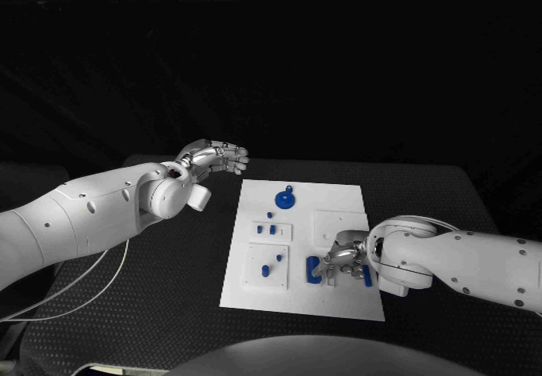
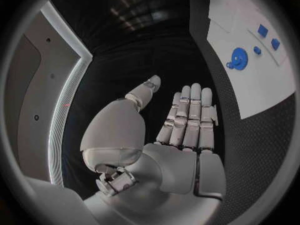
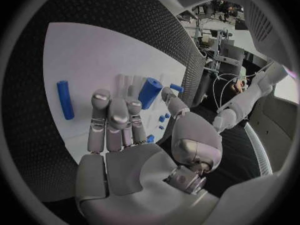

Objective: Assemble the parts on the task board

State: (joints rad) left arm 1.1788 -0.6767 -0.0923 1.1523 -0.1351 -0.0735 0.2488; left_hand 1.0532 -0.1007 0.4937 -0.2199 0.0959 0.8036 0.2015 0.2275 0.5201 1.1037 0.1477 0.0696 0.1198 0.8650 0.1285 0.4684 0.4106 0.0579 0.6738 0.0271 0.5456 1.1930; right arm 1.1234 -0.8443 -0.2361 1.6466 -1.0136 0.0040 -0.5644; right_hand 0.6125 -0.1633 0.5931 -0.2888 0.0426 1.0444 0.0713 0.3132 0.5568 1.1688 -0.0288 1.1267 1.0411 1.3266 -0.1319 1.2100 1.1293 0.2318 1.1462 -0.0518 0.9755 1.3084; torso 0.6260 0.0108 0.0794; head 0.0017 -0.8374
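Observation:
The white task board (image 1: pixel 296 294) lies in the middle of the black table. A blue gear (image 1: pixel 287 200) sits at its far end, also seen as the gear (image 2: pixel 238 58) from the left wrist. Small blue pieces (image 1: pixel 265 229) and pegs (image 1: pixel 266 270) stand on its left half. My right hand (image 1: pixel 345 262) is low over the board's near right part. Its thumb is over a blue cylinder (image 3: pixel 149 92), the piece (image 1: pixel 311 270) at the hand's left. A blue bar (image 3: pixel 64 100) lies flat on the board beside the hand. My left hand (image 1: pixel 214 159) hovers beyond the board's far left corner, fingers (image 2: pixel 190 115) straight, holding nothing.
The black table (image 1: pixel 169 274) spreads wide on both sides of the board. A white cable (image 1: pixel 84 286) hangs from my left arm over the table's left part. Raised white blocks (image 1: pixel 339 223) sit on the board's right half.

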